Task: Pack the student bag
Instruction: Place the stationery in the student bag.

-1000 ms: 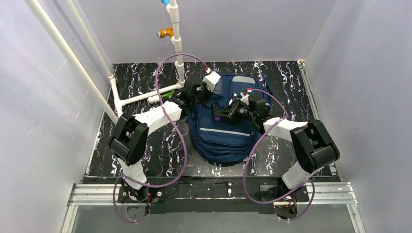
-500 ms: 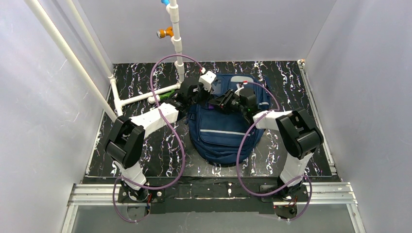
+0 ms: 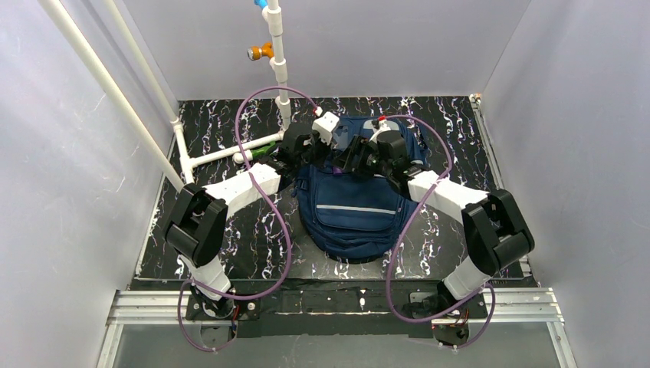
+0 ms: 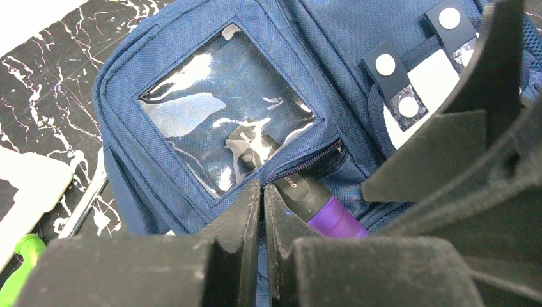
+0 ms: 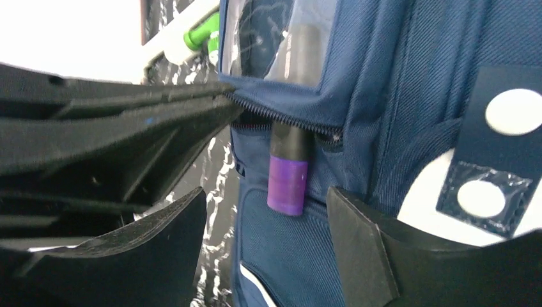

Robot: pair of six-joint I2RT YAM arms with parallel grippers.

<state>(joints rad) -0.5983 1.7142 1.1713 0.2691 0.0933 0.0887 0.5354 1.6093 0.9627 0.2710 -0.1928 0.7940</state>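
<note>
Up at the far end of the student bag (image 3: 352,218), which is laid flat mid-table (image 3: 230,230) between the two arms, a marker (image 5: 287,182) can be seen poking halfway out of the zip (image 4: 307,163) of the clear-window pocket (image 4: 217,121). The black end is already tucked under the plastic and the purple tail is left sticking out.

The left gripper (image 4: 262,192) is pressed fully together right at the pocket lip. It looks like the fabric edge is being pinched to keep the slot gaping, though the actual bite is hidden.

The right gripper (image 5: 267,198) is spread wide, with a finger on either side of the purple tail and nothing touched.

So here's the bit that matters: the marker's long axis is lined up pretty much with the right gripper's reach, tail end pointed back at it, pocket mouth just beyond. The right arm is clearly the nearer one to that tail. A nudge straight along that axis is probably what's needed. If it's pushed off-line, the tip could get snagged on the zip teeth.
</note>
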